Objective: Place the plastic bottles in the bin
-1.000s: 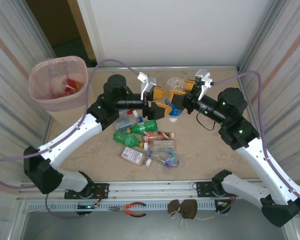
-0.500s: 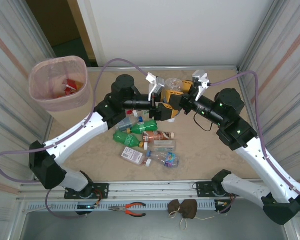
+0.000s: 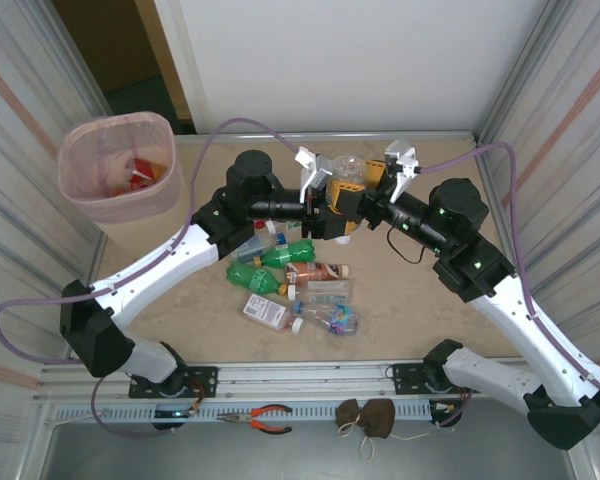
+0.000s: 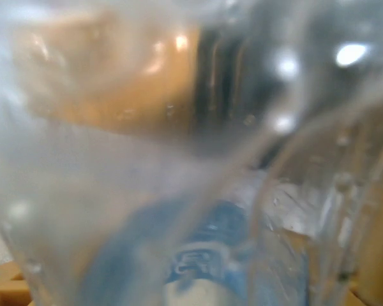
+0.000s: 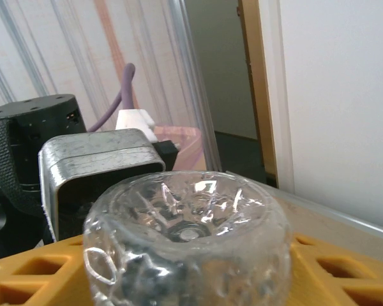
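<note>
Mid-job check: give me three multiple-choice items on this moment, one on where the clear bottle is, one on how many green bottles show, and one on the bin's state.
1. Where is the clear bottle?
A in the bin
B between the two grippers
C in the pile

2. How many green bottles show in the pile?
A none
B two
C five

3. How does the bin stand?
A tipped over
B upright and empty
C upright with red things inside

Answers:
1 B: it sits between the left gripper and the right gripper.
2 B: two green ones lie at the pile's left.
3 C: the rim faces up and red shows inside.
</note>
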`<state>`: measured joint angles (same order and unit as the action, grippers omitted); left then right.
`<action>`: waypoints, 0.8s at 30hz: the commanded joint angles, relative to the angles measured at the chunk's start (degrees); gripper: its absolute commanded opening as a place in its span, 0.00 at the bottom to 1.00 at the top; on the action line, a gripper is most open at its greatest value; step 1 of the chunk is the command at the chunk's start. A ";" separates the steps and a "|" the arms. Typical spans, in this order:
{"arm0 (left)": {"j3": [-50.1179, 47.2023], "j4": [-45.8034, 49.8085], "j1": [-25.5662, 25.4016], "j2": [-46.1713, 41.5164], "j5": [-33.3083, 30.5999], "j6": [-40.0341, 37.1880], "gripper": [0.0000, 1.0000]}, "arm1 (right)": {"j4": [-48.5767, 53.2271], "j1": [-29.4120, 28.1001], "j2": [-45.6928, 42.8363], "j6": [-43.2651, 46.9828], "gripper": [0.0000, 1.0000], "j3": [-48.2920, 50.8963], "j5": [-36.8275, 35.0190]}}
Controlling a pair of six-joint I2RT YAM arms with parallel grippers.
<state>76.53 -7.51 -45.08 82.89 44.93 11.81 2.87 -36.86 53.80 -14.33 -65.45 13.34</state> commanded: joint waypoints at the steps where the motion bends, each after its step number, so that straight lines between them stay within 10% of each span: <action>1: 1.75 -0.54 -0.31 -1.13 -0.64 -1.98 0.61 | 0.27 -0.10 -1.61 1.14 0.70 -1.15 -2.73; 14: 4.02 8.56 4.18 -4.69 -5.29 -4.60 0.60 | 4.95 -0.14 -8.40 5.20 0.83 -2.57 -8.94; 24: 11.60 28.66 18.62 -9.58 -15.10 -4.73 0.60 | 8.94 0.17 -10.34 7.69 0.85 -2.24 -12.23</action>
<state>84.47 13.61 -30.35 76.58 34.11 7.88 10.28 -36.84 43.72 -8.36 -66.57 2.90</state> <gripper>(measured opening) 0.602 0.845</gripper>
